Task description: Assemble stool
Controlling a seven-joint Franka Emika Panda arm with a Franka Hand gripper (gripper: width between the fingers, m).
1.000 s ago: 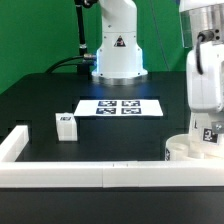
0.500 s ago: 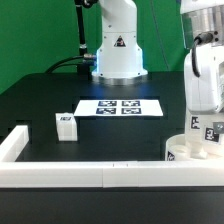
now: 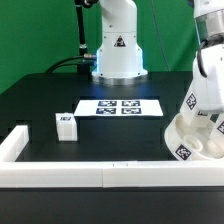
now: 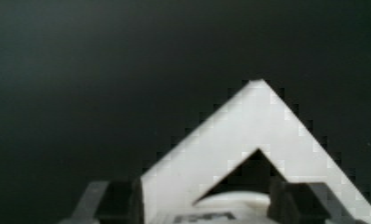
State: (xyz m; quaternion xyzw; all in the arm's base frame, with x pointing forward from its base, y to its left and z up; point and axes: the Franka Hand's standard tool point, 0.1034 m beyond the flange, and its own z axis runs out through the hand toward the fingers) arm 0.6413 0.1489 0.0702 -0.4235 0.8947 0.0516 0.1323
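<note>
My hand (image 4: 203, 206) is closed, and in the wrist view my fingers (image 4: 104, 204) sit on either side of a white piece with a tag. So I am gripping part of the stool (image 3: 192, 138), though I cannot tell whether it is a leg or the seat edge.

In the exterior view the stool sits at the lower right of the frame. It is tilted, with its round white body against the white rail (image 3: 80, 176) along the bottom. A small square tag shows on its lower face. One loose leg (image 3: 66, 123) stands upright at the left centre on the black tabletop (image 3: 35, 100), well apart from the stool. The marker board (image 3: 120, 107) lies flat in the middle, just right of that leg.

The stool looks like hard, light plastic, stiff enough that a firm squeeze should not hurt it. Its smooth faces may slip or twist in my grip while it is tilted. I judge the blocky flat sides of a leg the best place to hold. The curved seat rim looks less secure.
</note>
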